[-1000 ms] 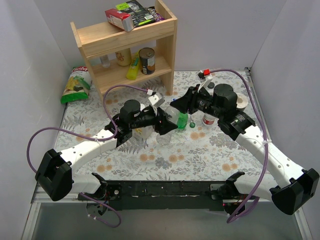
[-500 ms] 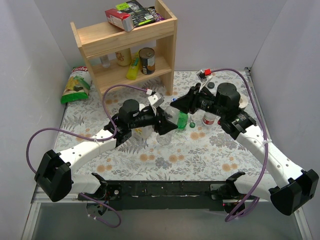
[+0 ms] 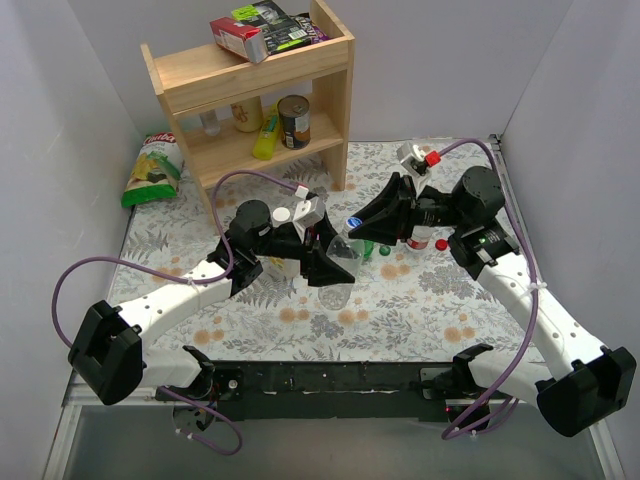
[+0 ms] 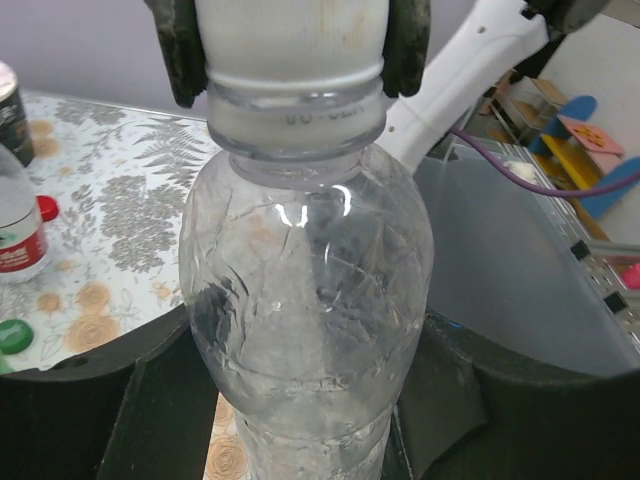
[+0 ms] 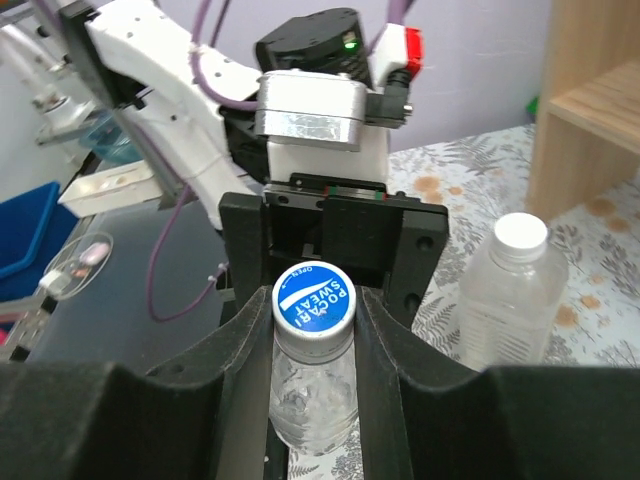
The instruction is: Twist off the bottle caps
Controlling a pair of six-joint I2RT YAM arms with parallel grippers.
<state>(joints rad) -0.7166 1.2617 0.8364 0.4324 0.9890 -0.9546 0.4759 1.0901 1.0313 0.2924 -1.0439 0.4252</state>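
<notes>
Top view: left tool (image 3: 330, 265) clamps the large clear plastic bottle (image 3: 340, 250), tilted over the mid bench (image 3: 440, 300). Right tool (image 3: 352, 228) pinches its round blue screw cap (image 3: 352, 224). The right tool sits slightly further toward 6 o'clock than a second ago.
Left wrist: red cap (image 4: 45, 207) and green cap (image 4: 12, 335) lie loose at 9 o'clock, done.
Right wrist: white cap (image 5: 521, 233) at 3 o'clock is still on, so blue and white remain.

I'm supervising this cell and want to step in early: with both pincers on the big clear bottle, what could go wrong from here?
1. The large clear plastic bottle looks thin and crinkled; clamped in the left pincer, it may twist or buckle instead of the round blue cap turning in the right pincer.
2. The slim clear bottle with a white cap stands close by; a swinging arm might topple it.
</notes>
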